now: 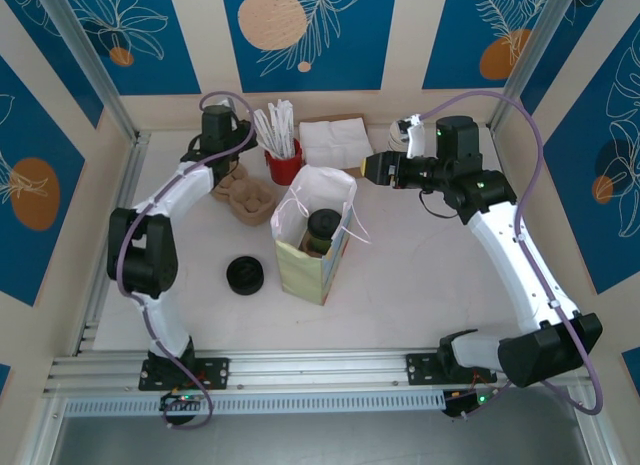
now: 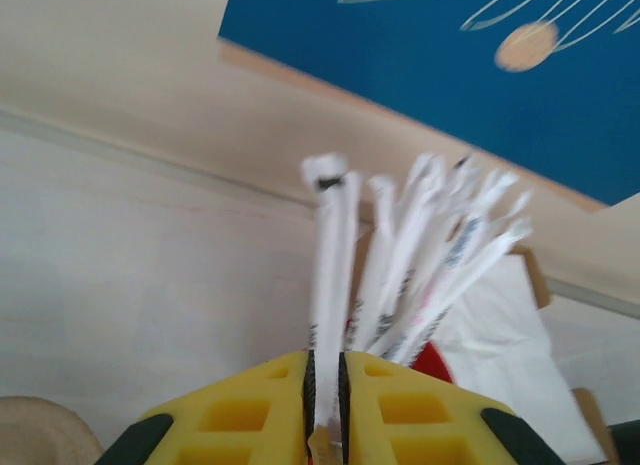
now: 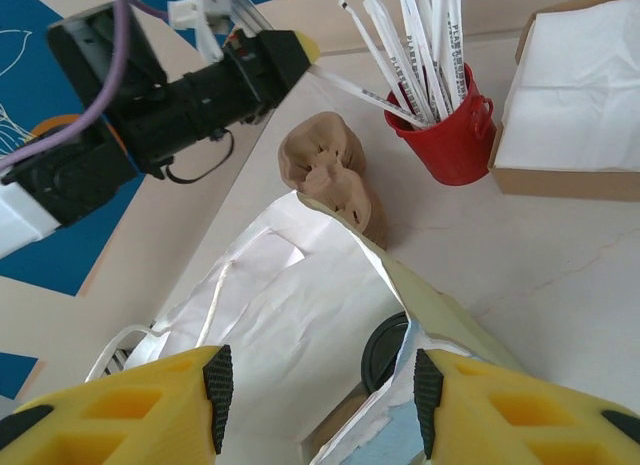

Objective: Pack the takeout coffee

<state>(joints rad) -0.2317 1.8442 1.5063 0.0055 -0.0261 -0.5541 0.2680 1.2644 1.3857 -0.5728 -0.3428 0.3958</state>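
The left jaws pinch 1 wrapped straw (image 2: 328, 275); right jaws gape near the bagged takeout coffee (image 1: 321, 225).

Top view. Centre of frame: cream paper takeout bag (image 1: 303, 270), upright on the white table (image 1: 420, 285), with the black-lidded olive-green paper coffee cup (image 1: 321, 228) standing inside it. Lower left of the bag, apart from it: low round black plastic lid (image 1: 245, 275). Upper left: brown moulded-pulp cup carrier (image 1: 243, 197). Above the bag: small red pail (image 1: 283, 167) holding white paper-wrapped straws (image 1: 278, 128); just right of it, brown cardboard box of white napkins (image 1: 333, 142).
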